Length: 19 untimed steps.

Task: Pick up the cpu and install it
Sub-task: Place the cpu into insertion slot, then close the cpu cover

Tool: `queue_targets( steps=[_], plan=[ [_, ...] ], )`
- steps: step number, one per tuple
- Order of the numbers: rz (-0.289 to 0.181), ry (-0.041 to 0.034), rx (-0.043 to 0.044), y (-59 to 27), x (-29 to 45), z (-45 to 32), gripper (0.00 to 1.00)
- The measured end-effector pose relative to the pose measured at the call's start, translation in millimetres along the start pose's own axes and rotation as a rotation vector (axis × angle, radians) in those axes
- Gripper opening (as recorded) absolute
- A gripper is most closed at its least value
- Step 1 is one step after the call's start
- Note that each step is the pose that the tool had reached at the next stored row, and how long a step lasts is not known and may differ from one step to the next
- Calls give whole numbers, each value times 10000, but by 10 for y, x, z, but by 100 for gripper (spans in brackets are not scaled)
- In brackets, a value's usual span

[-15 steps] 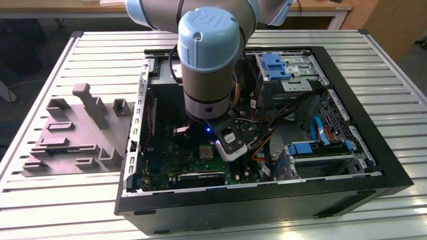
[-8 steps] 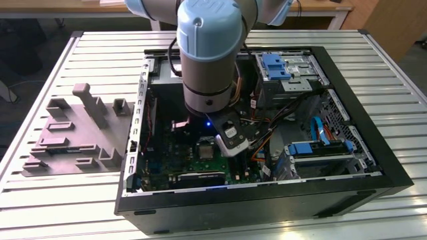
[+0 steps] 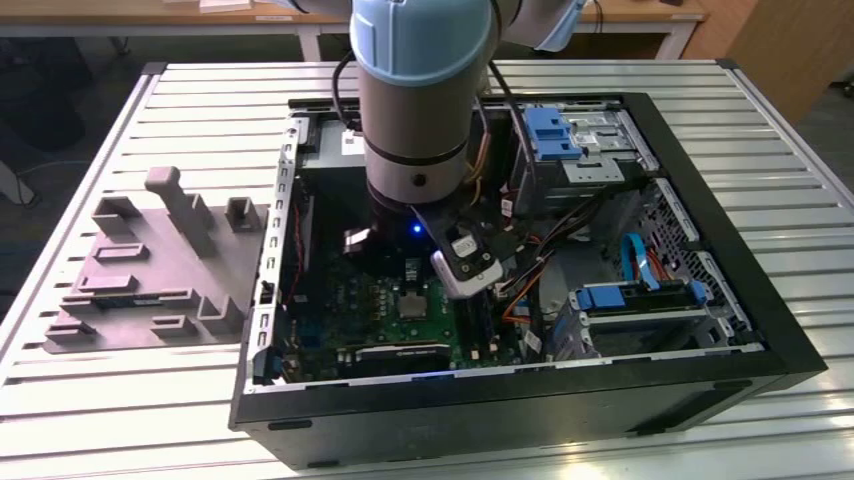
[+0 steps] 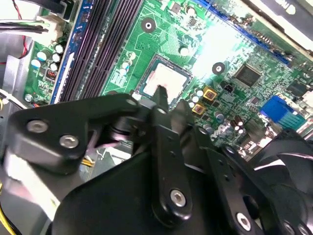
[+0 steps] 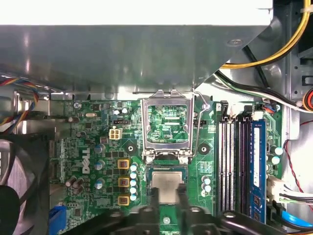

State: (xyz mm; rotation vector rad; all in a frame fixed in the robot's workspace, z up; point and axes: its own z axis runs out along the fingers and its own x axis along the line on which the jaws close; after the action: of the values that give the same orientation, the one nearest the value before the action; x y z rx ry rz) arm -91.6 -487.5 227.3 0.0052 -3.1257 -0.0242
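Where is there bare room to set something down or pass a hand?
Bare table slats lie between the grey fixture and the table's near edge, and to the exterior view's right of the computer case. Inside the case it is crowded: arm, cables and drive bays, with the gripper at the cpu.

cpu (image 5: pixel 167 186) | small square, pale silver top | flat in socket (image 5: pixel 167 170) | on green motherboard (image 5: pixel 88 161)
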Motion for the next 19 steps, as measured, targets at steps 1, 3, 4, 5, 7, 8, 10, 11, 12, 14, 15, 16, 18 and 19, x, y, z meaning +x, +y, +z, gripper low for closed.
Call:
queue_targets(
  steps=[1,3,4,5,7,8,10,11,12,14,15,16,18,19],
  plan=[
    [0,-1,0,0,0,0,22],
    [0,0,0,0,0,0,22],
    [0,0,1,0,0,-1,16],
    [0,1,2,0,0,-1,11],
    [0,0,1,0,0,-1,11],
    [0,0,1,0,0,-1,11],
    [1,1,2,0,0,-2,11],
    [0,1,2,0,0,-2,11],
    [0,0,1,0,0,-2,11],
    [0,0,1,0,0,-2,11],
    [0,0,1,0,0,-2,11],
    [0,0,1,0,0,-3,11],
    [0,0,1,0,0,-3,11],
    [0,1,2,0,0,-3,11]
  ],
)
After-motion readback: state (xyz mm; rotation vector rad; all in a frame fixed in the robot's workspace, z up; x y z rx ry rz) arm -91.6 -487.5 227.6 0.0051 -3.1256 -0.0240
